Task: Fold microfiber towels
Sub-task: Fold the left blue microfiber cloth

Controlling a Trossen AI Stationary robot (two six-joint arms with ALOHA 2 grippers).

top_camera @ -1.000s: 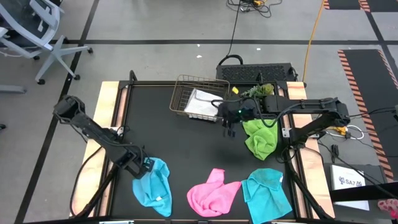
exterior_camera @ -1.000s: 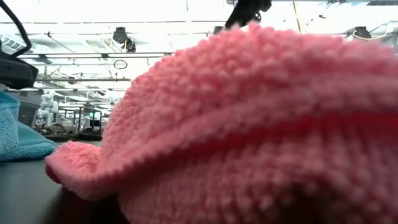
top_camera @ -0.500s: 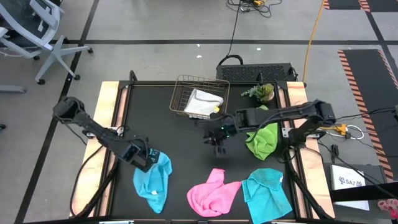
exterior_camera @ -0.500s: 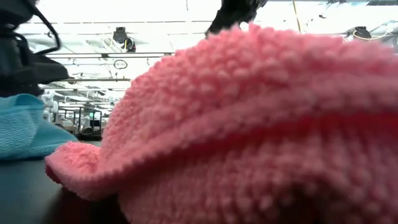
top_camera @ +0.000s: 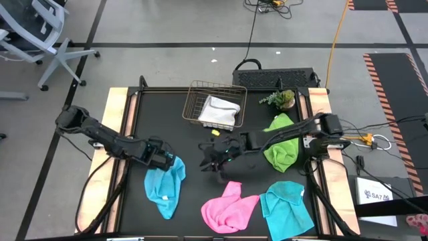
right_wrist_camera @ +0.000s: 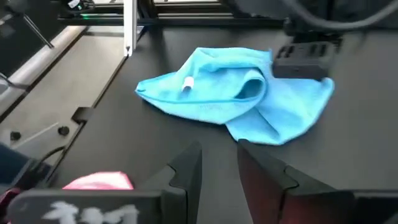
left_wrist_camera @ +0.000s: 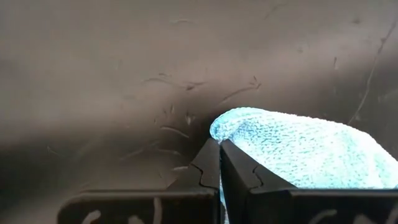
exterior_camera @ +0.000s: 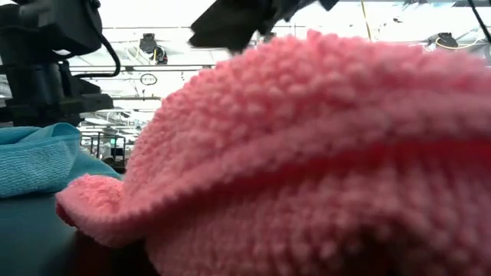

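The left gripper (top_camera: 168, 161) is pinched tight on a fold at the upper edge of a cyan-blue microfiber towel (top_camera: 164, 189), whose looped, nubby pile bunches into a rounded ridge between the flat dark fingers (left_wrist_camera: 211, 168) in the left wrist view; the rest of that cloth trails in a long, crumpled tongue toward the front of the matte black worktop (top_camera: 167, 127), which is scuffed with pale hairline scratches. The right gripper (top_camera: 212, 159) hangs over the middle of the worktop, holding nothing, its two angular fingers (right_wrist_camera: 186, 167) parted by a narrow gap and pointed toward the blue cloth. Just in front of it lies the pink towel (top_camera: 229, 207), a rumpled heap whose coarse, pebbly terry fills the low view. A second cyan-blue towel (top_camera: 287, 208) sits beside it at the front right, loosely square with wrinkled corners, and a lime green towel (top_camera: 281, 148) is slumped in soft folds by the right edge. The white-grey towel (top_camera: 219, 112) rests folded inside a copper wire basket (top_camera: 194, 100) at the back, near a small green plant (top_camera: 281, 99).
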